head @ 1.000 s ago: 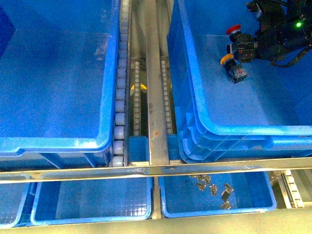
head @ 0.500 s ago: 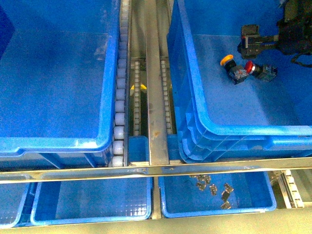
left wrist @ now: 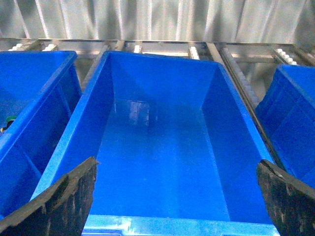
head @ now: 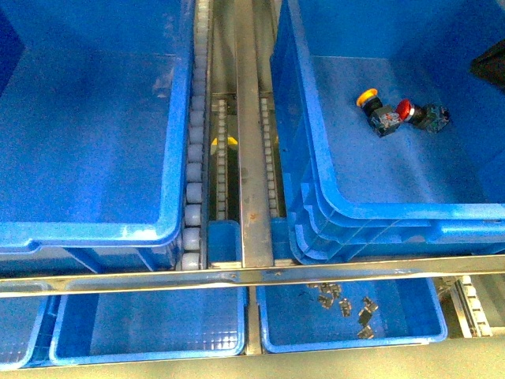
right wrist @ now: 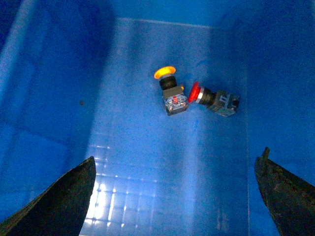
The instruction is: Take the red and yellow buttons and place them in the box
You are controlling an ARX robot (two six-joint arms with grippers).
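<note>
My right-hand box [head: 331,189] is a deep bright-blue crate with a thick rim, and both buttons lie on its smooth floor toward the far right. The yellow button [head: 377,110] rests on its side, its cap pointing far-left and its dark blocky body trailing toward the near right. The red button [head: 420,114] lies just beside it on the right, cap toward the yellow one's body, touching it or nearly so; I cannot tell which. Each has a round mushroom cap, a collar and a black square body.

My right claw [right wrist: 174,196] hangs over this crate with its two dark fingers spread wide apart and nothing between them. The buttons sit beyond the fingertips on the floor below.

My left claw [left wrist: 177,196] is likewise spread, holding nothing, above a second deep blue crate [head: 170,158] on the left. Between the two crates runs a metal rail [head: 247,134] flanked by white rollers [head: 195,142].

Nearest me are shallow blue trays. The right tray [head: 426,328] holds a scatter of small grey metal parts [head: 343,304]; the left tray [head: 150,328] shows only its floor.
</note>
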